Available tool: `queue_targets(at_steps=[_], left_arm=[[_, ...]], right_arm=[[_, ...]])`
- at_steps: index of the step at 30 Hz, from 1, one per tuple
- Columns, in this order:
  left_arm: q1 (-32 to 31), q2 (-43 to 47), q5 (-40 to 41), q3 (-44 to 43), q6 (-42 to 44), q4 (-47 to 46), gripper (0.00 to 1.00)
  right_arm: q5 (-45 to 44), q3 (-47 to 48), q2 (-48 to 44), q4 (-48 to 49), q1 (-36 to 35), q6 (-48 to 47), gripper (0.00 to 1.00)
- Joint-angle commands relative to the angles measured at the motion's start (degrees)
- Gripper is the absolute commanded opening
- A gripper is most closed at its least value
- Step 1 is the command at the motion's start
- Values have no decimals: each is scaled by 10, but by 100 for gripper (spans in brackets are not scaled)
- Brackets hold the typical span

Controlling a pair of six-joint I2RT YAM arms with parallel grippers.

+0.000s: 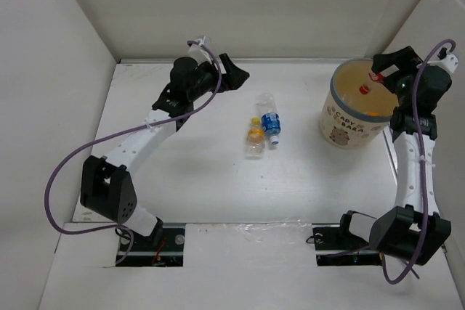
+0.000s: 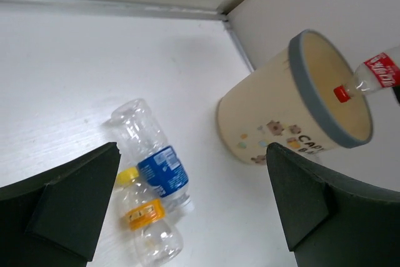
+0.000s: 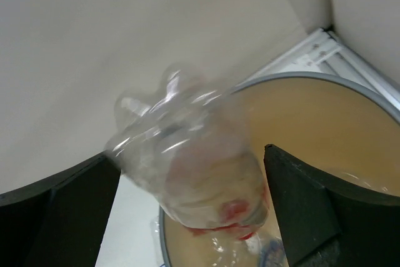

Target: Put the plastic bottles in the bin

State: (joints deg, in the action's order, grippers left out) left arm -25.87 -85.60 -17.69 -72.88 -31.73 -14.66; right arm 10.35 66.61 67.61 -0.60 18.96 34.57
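You had the right gripper (image 3: 192,157) raised over the far right side of the bin (image 1: 341,117). Its fingers were spread wide, about as wide as the empty left ones, and a red-label bottle (image 2: 375,74) sat blurred between them. Whether the pads touched that bottle could not be told from the wrist view. From the left wrist view the bottle hung cap down. Its red cap was inside the grey-blue rim, but its body leaned out above the rim on the wall side. That lean was probably your main risk, because a light, empty bottle dropping at a slant could clip the rim, tip outward and land between the bin and the wall. It could also bounce off whatever lay inside, where something orange and some clear plastic already showed. The left gripper (image 2: 192,148) hung wide apart and held nothing, above the back middle of the table (image 1: 182,165). Two bottles lay mid-table, well apart from the bin: a blue-label bottle (image 1: 269,117) and, touching it, an orange-label bottle (image 1: 255,138). Because they lay side by side and touching, closing on one could have nudged the other into a roll, and round clear plastic may slip from a grip taken off-centre.
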Motion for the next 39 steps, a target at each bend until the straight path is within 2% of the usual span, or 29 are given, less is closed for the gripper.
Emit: queue_targets(at_steps=[1, 6, 10, 14, 15, 21, 29, 39], left_arm=[[0, 6, 16, 14, 23, 16, 100], [0, -38, 29, -15, 29, 52, 100], [-5, -110, 35, -70, 29, 97, 100], [-27, -221, 70, -169, 24, 199, 100], [-42, -237, 93, -210, 24, 214, 100], [-67, -341, 138, -327, 10, 303, 100], [-72, -443, 115, -470, -9, 347, 100], [-77, -511, 122, -532, -40, 375, 100]], right_arm=[[-93, 30, -28, -58, 1, -3, 100], [-138, 80, -28, -134, 1, -17, 100], [-126, 92, -54, -152, 1, -34, 100], [-114, 97, -71, -171, -20, -52, 100], [-114, 97, -71, -177, -29, -61, 100], [-85, 90, -76, -197, -65, -85, 100], [-93, 63, -88, -186, -102, -90, 100], [-76, 52, -94, -180, -112, -90, 100]])
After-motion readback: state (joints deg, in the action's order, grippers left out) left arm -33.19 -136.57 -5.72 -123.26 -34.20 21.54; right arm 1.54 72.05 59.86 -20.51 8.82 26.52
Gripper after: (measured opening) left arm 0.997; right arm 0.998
